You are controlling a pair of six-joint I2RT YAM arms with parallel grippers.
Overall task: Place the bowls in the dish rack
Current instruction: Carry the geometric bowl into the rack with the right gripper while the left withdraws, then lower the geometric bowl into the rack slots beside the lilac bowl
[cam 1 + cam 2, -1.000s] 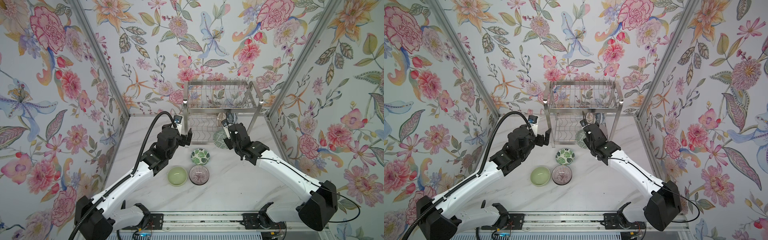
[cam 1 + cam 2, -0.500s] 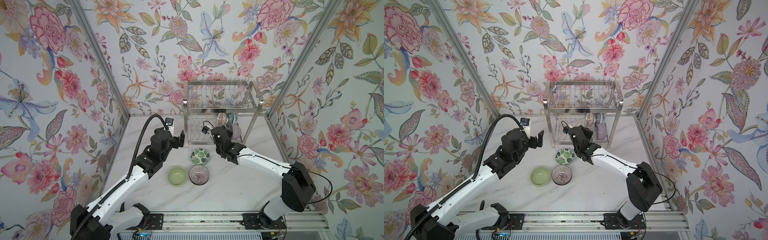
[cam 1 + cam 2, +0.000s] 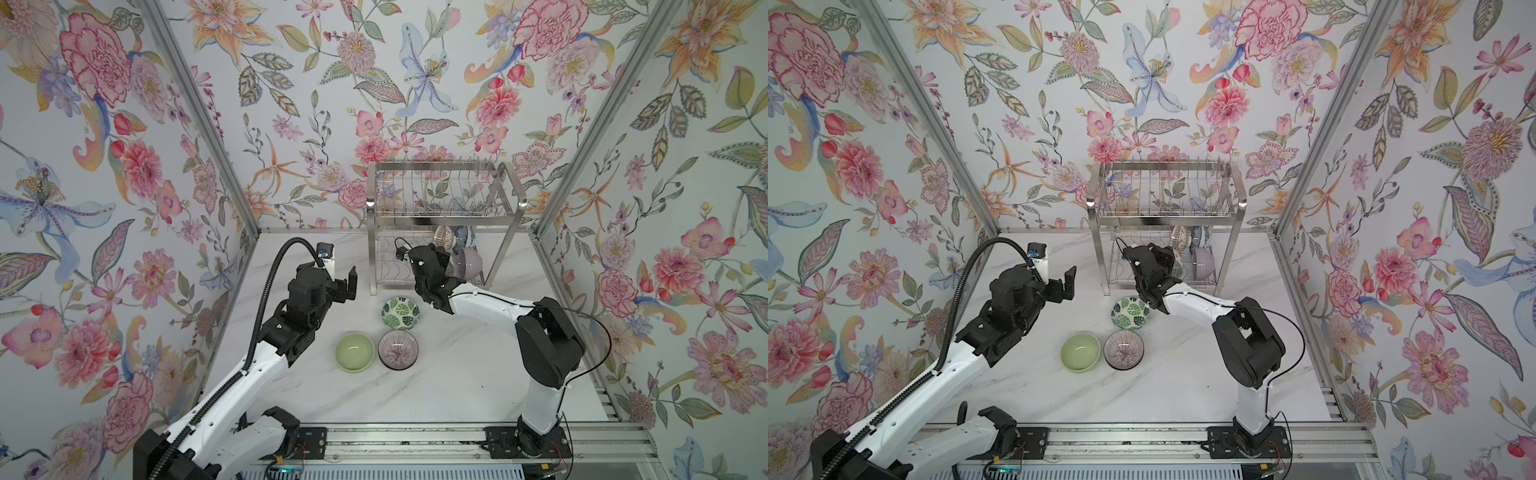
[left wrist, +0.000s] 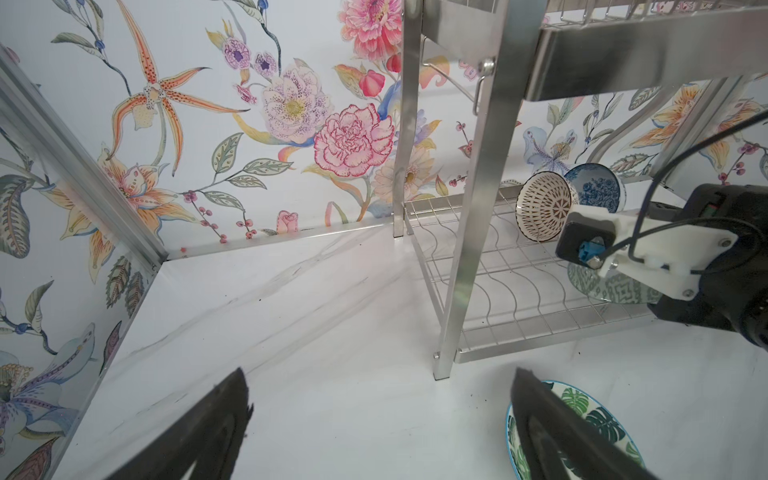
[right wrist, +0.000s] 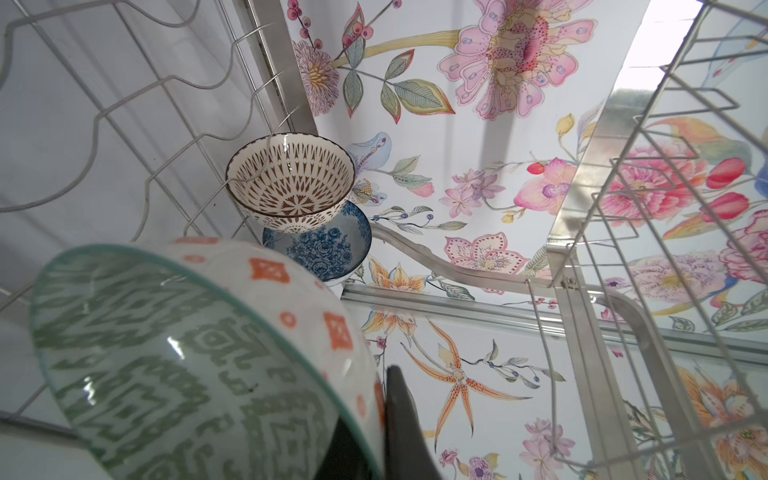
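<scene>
Tabletop (image 3: 436, 386) is white marble-look with faint grey veins, boxed on three sides by walls (image 3: 415, 83) in loud floral wallpaper with pink, orange and blue blooms. Aluminium posts (image 3: 199, 112) run up the corners and a metal rail (image 3: 415, 436) carries both arm bases along the near edge. Dish rack (image 3: 440, 216) stands at the back against the far wall, right of centre. Its lower tier has a white lattice bowl (image 5: 291, 183) and a blue floral bowl (image 5: 324, 245) on edge at the back, with a lilac bowl (image 3: 469, 264) nearer the front right. Right gripper (image 5: 380, 411) reaches into that lower tier, clamped on the rim of the grey-green geometric bowl (image 5: 187, 353), which is tilted on edge over the wavy wires; can't tell if it touches them. Left gripper (image 4: 380, 386) hovers over bare table left of the rack, jaws spread wide, holding nothing. Green leaf bowl (image 3: 401, 313), pale green bowl (image 3: 354, 352) and purple-lined bowl (image 3: 398, 349) sit upright on the table in front of the rack. A small stamp (image 3: 1200, 287) on the rack's lower front bar is too small to read.
</scene>
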